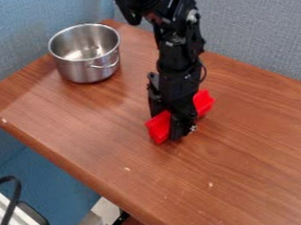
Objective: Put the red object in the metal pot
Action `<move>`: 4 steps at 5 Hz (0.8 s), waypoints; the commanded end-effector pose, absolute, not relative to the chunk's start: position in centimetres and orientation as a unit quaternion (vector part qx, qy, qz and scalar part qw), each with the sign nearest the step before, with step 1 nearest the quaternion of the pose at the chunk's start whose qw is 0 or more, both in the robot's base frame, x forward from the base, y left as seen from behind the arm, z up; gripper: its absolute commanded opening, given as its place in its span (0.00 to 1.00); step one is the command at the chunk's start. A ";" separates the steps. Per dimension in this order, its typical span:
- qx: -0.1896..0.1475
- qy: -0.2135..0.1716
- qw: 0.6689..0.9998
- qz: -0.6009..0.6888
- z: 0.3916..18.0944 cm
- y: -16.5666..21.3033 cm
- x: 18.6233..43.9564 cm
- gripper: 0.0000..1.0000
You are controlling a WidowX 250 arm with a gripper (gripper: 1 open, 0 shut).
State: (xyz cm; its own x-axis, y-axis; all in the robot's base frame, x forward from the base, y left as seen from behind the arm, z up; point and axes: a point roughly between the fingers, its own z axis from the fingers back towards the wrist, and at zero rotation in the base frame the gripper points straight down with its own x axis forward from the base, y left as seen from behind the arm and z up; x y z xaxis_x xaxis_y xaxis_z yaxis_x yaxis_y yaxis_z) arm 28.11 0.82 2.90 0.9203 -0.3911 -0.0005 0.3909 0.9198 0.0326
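Note:
The red object (159, 130) is a bright red bar lying crosswise between the fingers of my black gripper (178, 132) at the middle of the wooden table. Its two ends stick out on either side of the jaws, which are closed against its sides. The bar is low, at or just above the tabletop; I cannot tell whether it touches. The metal pot (86, 52) stands upright and empty at the table's far left corner, well apart from the gripper.
The brown wooden table (66, 111) has its front edge running diagonally from left to lower right, with floor below. A blue wall stands behind the pot. The arm (168, 31) rises from the gripper toward the top of the view.

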 end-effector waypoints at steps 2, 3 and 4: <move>0.018 -0.018 0.984 -0.176 5.1 1.0 28.4 0.00; 0.018 -0.015 0.985 -0.173 5.7 0.9 28.4 0.00; 0.019 -0.015 0.986 -0.167 6.2 0.5 28.5 0.00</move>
State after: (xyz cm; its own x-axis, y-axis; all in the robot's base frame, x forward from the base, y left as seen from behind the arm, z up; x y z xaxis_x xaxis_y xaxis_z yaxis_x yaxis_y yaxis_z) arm 27.57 0.56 4.18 0.9455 -0.3219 -0.0487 0.3229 0.9463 0.0152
